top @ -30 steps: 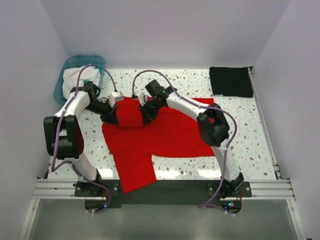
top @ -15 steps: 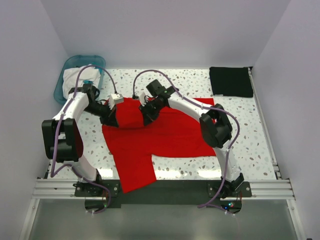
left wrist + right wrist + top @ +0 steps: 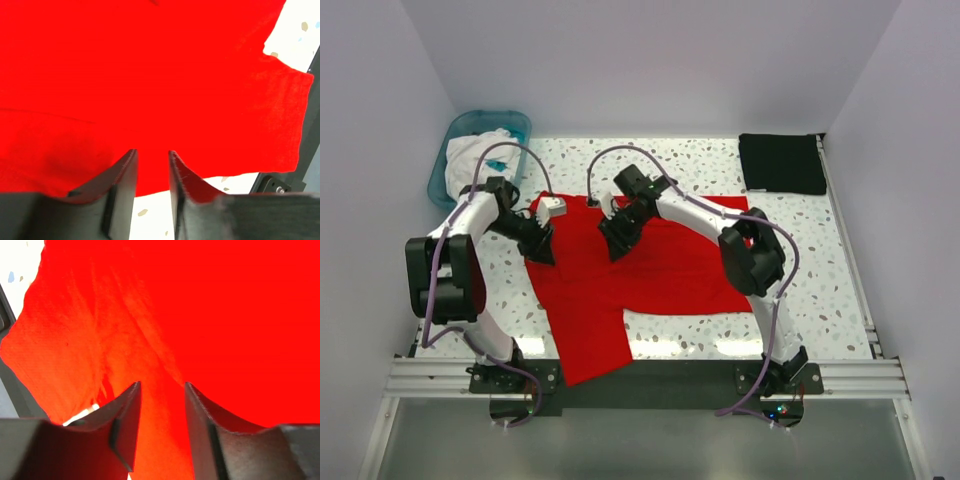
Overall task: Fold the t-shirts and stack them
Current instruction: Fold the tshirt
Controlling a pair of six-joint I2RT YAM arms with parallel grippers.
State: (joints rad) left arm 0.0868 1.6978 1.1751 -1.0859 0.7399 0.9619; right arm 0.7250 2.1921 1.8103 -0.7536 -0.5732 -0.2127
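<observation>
Red shirt (image 3: 650, 270) is seen from above spread out centrally, black shirt (image 3: 780, 163) folded far right. By left wrist, left gripper (image 3: 152, 155) is shown parted, empty, at a cloth edge. By right wrist, right gripper (image 3: 162, 387) likewise; creases should be flattened before folding.

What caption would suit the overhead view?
Left hand and right hand, both open, over a spread red t-shirt; a folded black t-shirt lies far right.
</observation>
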